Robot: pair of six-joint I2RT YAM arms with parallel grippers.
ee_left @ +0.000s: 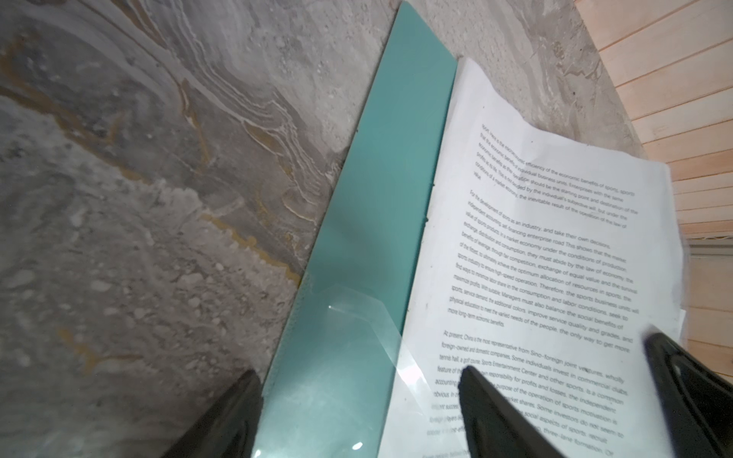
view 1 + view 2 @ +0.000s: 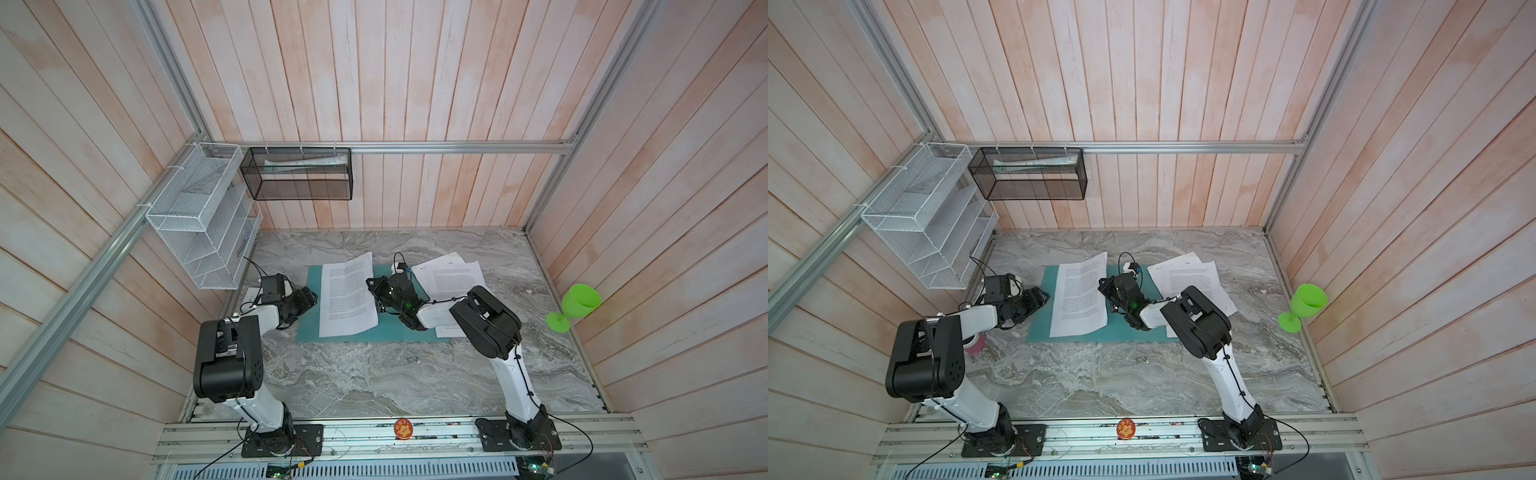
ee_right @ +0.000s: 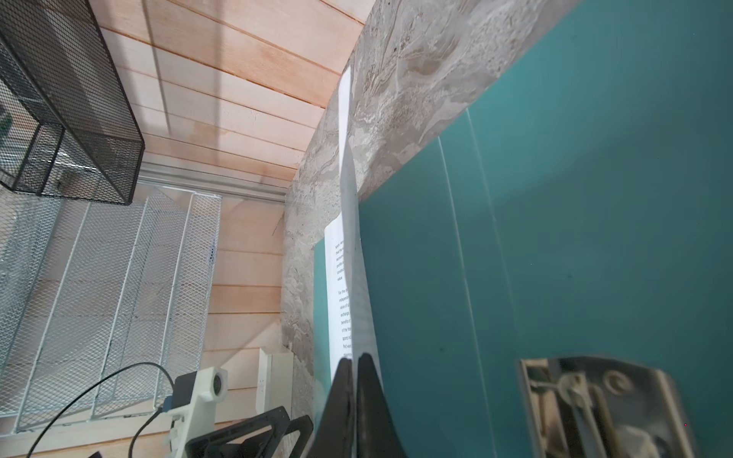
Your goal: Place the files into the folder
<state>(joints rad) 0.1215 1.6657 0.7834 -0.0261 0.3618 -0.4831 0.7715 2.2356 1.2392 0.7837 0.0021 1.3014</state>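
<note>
- File sheet point(image 2: 347, 297) — edge pinched in the closed right gripper point(image 3: 354, 357) — should lower flat onto the teal folder point(image 2: 309, 332), frame centre.
- Left gripper point(image 2: 309, 298), jaws apart, could steady it.

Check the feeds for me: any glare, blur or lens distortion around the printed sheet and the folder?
Left wrist view: pale hexagonal flare across the folder and the printed sheet, whose print is sharp; left gripper out of focus. Right wrist view: metal clip smeared, right gripper a dark silhouette on the sheet's edge. Both top views: wall planks fan out wide-angle; light even, print unreadable.
</note>
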